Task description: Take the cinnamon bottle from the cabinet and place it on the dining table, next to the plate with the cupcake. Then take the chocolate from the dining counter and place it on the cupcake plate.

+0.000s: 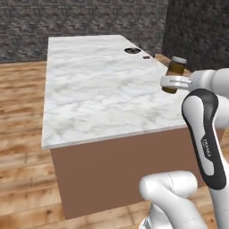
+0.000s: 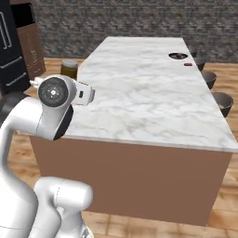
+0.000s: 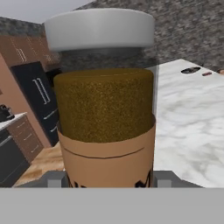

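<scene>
Large white marble dining table (image 1: pixel 98 85) with grey veins, reddish-brown base, stands on wood plank floor (image 1: pixel 20 129); dark stone wall (image 1: pixel 67 18) behind. Small round dark navy plate (image 1: pixel 132 50) at far right corner of slab, small flat reddish-brown chocolate bar (image 1: pixel 146 57) just beside it. Gripper (image 1: pixel 172 82) clamped on small brown cinnamon bottle (image 1: pixel 175 74) with pale cap, bottle upright, in air at table's near right edge. Black fridge (image 2: pixel 10 49) and reddish-brown wooden cabinet (image 2: pixel 31 46) far left in right base view.

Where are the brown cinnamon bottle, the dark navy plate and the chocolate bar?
brown cinnamon bottle (image 1: pixel 175 71), left base view, glass body.
dark navy plate (image 2: pixel 178 56), right base view, rim.
reddish-brown chocolate bar (image 2: pixel 188 64), right base view, top face.
</scene>
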### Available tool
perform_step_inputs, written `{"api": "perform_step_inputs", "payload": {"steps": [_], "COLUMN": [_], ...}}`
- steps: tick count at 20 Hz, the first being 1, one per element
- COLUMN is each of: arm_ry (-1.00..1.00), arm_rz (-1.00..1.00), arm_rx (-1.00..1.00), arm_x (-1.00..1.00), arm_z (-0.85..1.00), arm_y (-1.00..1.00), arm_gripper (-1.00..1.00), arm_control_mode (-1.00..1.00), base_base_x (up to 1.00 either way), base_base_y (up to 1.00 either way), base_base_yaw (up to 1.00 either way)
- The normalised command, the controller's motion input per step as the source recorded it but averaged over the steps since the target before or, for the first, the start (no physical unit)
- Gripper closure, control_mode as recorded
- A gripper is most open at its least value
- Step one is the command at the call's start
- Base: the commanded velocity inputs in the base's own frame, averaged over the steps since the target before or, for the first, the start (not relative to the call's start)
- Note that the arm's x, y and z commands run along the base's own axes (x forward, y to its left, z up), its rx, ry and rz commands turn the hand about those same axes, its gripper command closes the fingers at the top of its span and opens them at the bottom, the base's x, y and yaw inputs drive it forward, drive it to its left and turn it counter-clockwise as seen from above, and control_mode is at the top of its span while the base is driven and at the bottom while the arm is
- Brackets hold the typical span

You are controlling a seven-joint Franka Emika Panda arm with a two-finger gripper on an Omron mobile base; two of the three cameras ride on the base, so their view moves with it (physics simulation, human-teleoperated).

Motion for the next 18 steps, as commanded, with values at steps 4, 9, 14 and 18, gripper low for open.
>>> {"api": "perform_step_inputs", "payload": {"steps": [4, 9, 14, 18], "arm_ry": [0.00, 0.00, 0.00, 0.00], "arm_rz": [0.00, 0.00, 0.00, 0.00], "arm_rx": [0.00, 0.00, 0.00, 0.00], "arm_x": [0.00, 0.00, 0.00, 0.00], "arm_z": [0.00, 0.00, 0.00, 0.00], "arm_y": [0.00, 0.00, 0.00, 0.00], "arm_gripper": [1.00, 1.00, 1.00, 1.00], "arm_control_mode": [1.00, 1.00, 1.00, 1.00], "base_base_x": [0.51, 0.55, 0.41, 0.30], "base_base_y": [-0.56, -0.55, -0.65, -0.71], "base_base_yaw": [0.00, 0.00, 0.00, 0.00]}}
